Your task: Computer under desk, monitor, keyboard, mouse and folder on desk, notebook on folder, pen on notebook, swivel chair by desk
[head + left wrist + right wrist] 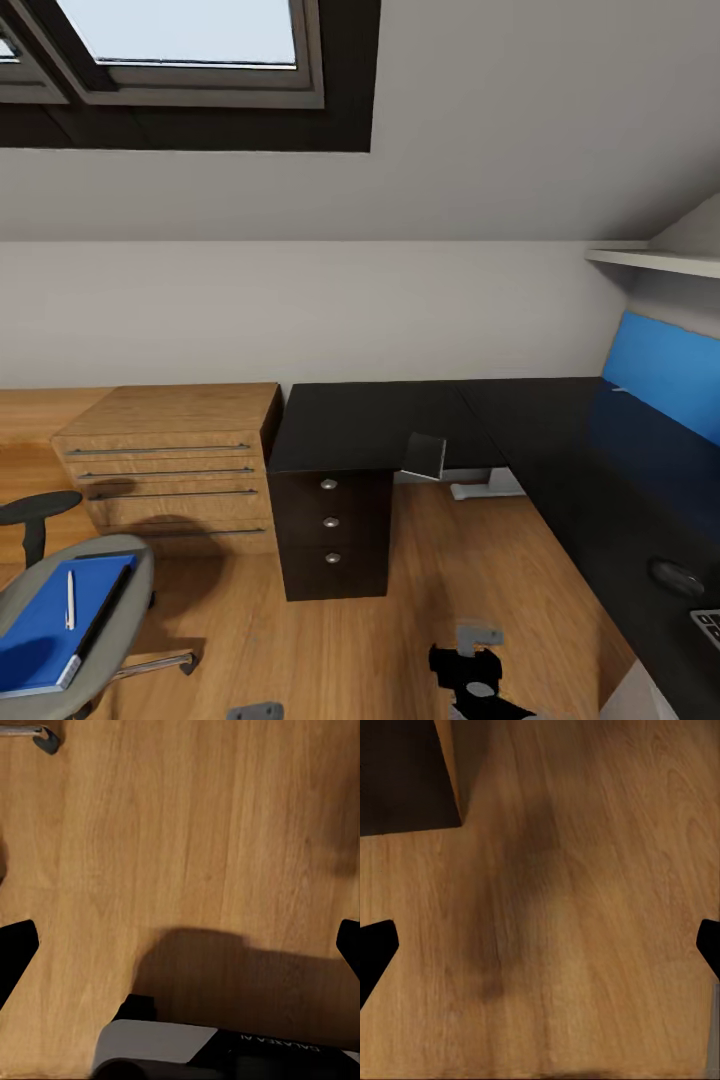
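Note:
The grey swivel chair (pixel 60 640) stands at the lower left. On its seat lies the blue folder (pixel 55 625) with the pale pen (pixel 70 600) on top. The black-topped desk (pixel 370 425) runs along the wall and down the right side. The black mouse (pixel 677 577) and a corner of the keyboard (pixel 708 625) rest on its right wing. A small grey rectangle (pixel 425 455) sits at the desk's inner corner; I cannot tell what it is. Monitor, computer and notebook are out of view. My left gripper (pixel 180 949) and right gripper (pixel 540 949) hang open over bare wooden floor.
A light wooden drawer cabinet (pixel 170 465) stands left of the desk's black drawer unit (pixel 333 535). The white desk leg (pixel 485 487) is behind. A chair caster (pixel 41 735) lies near my left gripper. My right arm (pixel 472 675) is low over open floor between chair and desk.

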`<state>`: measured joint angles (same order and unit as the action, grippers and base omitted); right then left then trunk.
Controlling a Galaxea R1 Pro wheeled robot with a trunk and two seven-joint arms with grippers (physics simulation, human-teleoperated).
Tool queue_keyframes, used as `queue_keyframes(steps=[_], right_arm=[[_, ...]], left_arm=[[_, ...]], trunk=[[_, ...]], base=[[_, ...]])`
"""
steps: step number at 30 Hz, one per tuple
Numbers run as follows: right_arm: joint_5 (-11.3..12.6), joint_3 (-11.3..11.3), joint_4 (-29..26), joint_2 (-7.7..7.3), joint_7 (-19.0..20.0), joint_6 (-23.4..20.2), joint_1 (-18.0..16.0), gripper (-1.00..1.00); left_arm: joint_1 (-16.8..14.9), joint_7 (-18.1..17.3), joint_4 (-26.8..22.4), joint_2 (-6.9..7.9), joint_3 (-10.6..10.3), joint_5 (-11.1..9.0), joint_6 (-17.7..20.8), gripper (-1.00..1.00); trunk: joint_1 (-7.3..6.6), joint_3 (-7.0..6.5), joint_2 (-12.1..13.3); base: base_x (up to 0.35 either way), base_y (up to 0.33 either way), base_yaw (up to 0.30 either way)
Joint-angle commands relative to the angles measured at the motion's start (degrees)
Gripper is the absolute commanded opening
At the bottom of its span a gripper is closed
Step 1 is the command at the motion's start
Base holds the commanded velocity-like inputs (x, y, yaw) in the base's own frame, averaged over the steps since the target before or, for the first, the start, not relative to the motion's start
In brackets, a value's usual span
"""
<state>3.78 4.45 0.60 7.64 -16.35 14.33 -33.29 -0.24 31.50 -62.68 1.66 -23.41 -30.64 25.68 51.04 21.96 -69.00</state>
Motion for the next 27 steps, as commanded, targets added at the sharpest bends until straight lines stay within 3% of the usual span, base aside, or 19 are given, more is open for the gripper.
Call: queue_keyframes(steps=[1,5,9,15,19,27], right_arm=[[-0.4,0.5,0.2,0.00,-0.2,0.6,0.7,1.00],[-2.2,0.5,0.5,-0.17,-0.2,3.7,3.1,1.00],[-3.0,0.4,0.7,-0.32,-0.2,9.7,6.7,1.00],[-3.3,0.4,0.7,-0.32,-0.2,14.2,9.4,1.00],[-3.4,0.3,0.5,-0.28,-0.2,15.6,10.0,1.00],[-3.4,0.3,0.4,-0.15,-0.2,16.2,10.3,1.00]], left_arm=[[0.0,0.5,0.5,0.07,-0.2,-0.5,0.0,1.00],[0.0,0.5,3.4,0.04,-0.2,-0.4,-2.5,1.00],[0.0,0.4,8.4,-0.09,-0.8,-0.4,-11.3,1.00],[0.0,0.5,15.7,-0.10,-4.5,-0.5,-21.7,1.00],[0.0,0.5,19.8,-0.43,-6.0,-0.4,-25.2,1.00],[0.0,0.5,22.5,-1.14,-6.6,-0.5,-28.3,1.00]], trunk=[[0.00,0.05,0.0],[0.00,0.05,0.0],[0.00,0.05,0.0],[0.00,0.05,0.0],[0.00,0.05,0.0],[0.00,0.05,0.0]], base=[[0.000,0.004,0.035],[0.000,0.003,0.121],[0.000,0.001,0.217],[0.000,0.000,0.248],[0.000,0.000,0.264],[0.000,0.000,0.272]])
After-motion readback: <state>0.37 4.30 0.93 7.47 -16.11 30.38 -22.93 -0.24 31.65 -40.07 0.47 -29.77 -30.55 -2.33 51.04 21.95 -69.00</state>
